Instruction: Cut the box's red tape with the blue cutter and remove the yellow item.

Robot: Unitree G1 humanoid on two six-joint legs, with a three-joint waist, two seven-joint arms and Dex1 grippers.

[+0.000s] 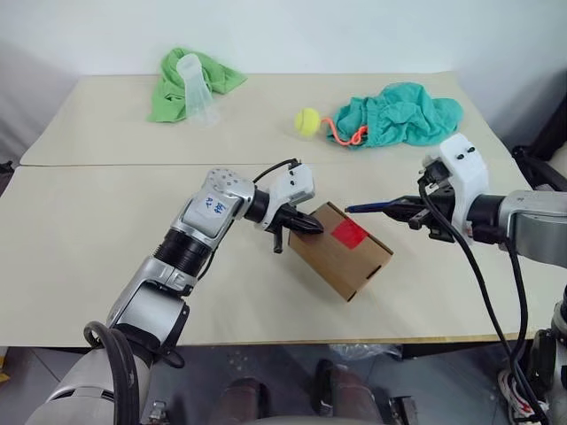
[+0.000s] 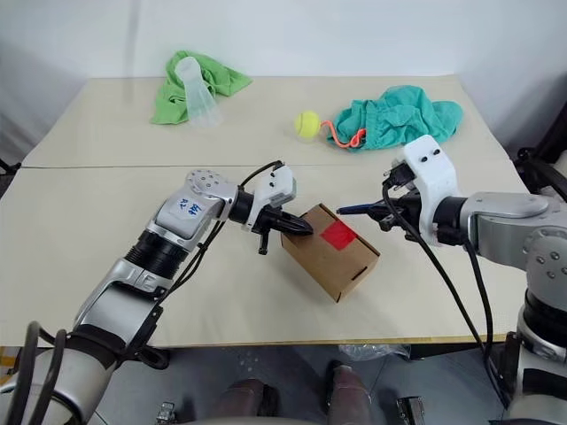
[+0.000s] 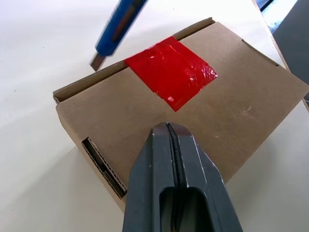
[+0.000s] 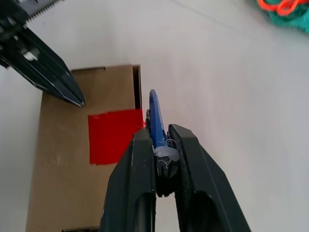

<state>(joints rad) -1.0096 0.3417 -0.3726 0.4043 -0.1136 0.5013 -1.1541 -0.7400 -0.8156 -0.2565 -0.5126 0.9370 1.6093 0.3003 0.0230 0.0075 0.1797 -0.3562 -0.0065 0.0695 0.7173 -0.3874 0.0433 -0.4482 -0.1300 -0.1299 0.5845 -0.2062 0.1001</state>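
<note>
The right gripper (image 1: 409,211) clamps the blue cutter (image 1: 370,207), its tip pointing toward the red tape (image 1: 349,233) on the box (image 1: 341,252), seemingly just off the seam. The left gripper (image 1: 308,225), jaws shut, presses the box's far-left end on the worktop (image 1: 89,230).

Premises appear to be a robotics test lab. A plain beige worktop (image 1: 106,266) stands against a bare white wall (image 1: 354,35). Loose test props lie on it: green cloths (image 1: 190,80), a tennis ball (image 1: 307,121).

The brown box (image 1: 341,252) lies closed, red tape (image 1: 349,233) intact on top; the blue cutter (image 1: 370,207) hangs above its edge
</note>
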